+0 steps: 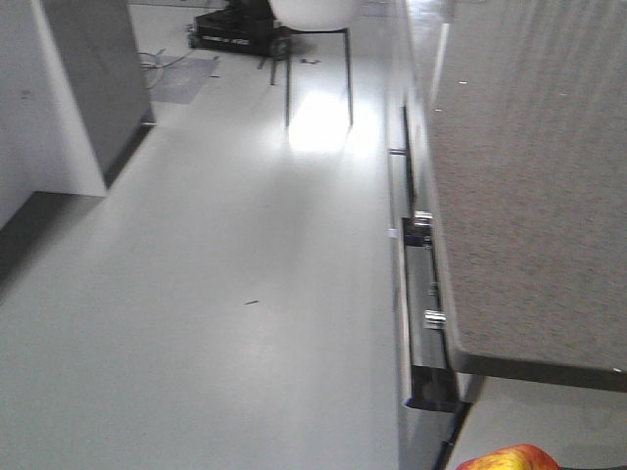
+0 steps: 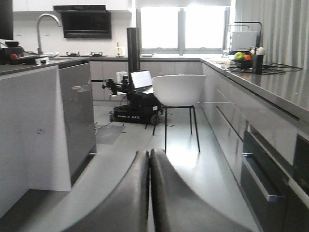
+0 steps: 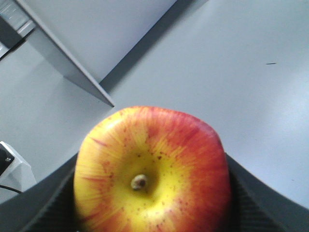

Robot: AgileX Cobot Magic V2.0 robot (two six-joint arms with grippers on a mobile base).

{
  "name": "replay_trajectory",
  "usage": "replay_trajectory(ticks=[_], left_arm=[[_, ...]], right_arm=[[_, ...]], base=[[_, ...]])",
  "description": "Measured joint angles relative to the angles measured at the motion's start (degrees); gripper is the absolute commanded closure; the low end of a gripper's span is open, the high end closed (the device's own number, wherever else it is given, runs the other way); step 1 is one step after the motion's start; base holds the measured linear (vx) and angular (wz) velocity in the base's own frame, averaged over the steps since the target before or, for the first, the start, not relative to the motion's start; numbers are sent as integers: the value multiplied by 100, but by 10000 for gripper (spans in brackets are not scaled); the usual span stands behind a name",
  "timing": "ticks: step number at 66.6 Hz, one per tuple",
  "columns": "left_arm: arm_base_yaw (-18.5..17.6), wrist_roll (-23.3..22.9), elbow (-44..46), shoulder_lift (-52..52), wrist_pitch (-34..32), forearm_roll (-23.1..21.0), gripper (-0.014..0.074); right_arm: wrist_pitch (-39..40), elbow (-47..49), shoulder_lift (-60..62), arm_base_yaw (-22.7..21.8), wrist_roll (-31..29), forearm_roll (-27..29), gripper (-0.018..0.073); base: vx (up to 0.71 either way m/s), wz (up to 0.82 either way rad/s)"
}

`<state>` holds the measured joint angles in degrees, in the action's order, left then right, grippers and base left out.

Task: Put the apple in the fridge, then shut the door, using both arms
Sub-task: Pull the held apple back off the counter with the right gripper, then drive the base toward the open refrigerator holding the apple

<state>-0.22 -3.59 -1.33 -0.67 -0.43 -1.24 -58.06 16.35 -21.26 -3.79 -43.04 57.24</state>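
Gripping the apple (image 3: 152, 171) in the right gripper (image 3: 152, 212) over bare floor (image 1: 245, 294) near the counter (image 1: 529, 196); left gripper (image 2: 149, 193) pinched together, empty. No fridge in sight — might lose the round fruit to a jolt, rolling away.

The apple (image 3: 152, 169) has smooth, speckled skin; the floor (image 1: 245, 323) is glossy; the bench (image 1: 529, 196) top looks like grainy stone.

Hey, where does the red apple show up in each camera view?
Front view: the apple peeks in at the bottom edge, right of centre.
Left wrist view: not in it.
Right wrist view: the apple fills the lower centre.
Shared landmark: the white chair, in the front and left wrist views.
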Motion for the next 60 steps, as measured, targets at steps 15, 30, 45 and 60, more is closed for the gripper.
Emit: replay_trajectory(ticks=[15, 30, 45, 60], left_arm=[[0, 0, 0, 0, 0, 0, 603], [0, 0, 0, 0, 0, 0, 603], [0, 0, 0, 0, 0, 0, 603], [0, 0, 0, 0, 0, 0, 603]], right_arm=[[0, 0, 0, 0, 0, 0, 288], [0, 0, 0, 0, 0, 0, 288], [0, 0, 0, 0, 0, 0, 288], [-9, 0, 0, 0, 0, 0, 288]], base=[[-1, 58], [-2, 72], [-2, 76], [0, 70]])
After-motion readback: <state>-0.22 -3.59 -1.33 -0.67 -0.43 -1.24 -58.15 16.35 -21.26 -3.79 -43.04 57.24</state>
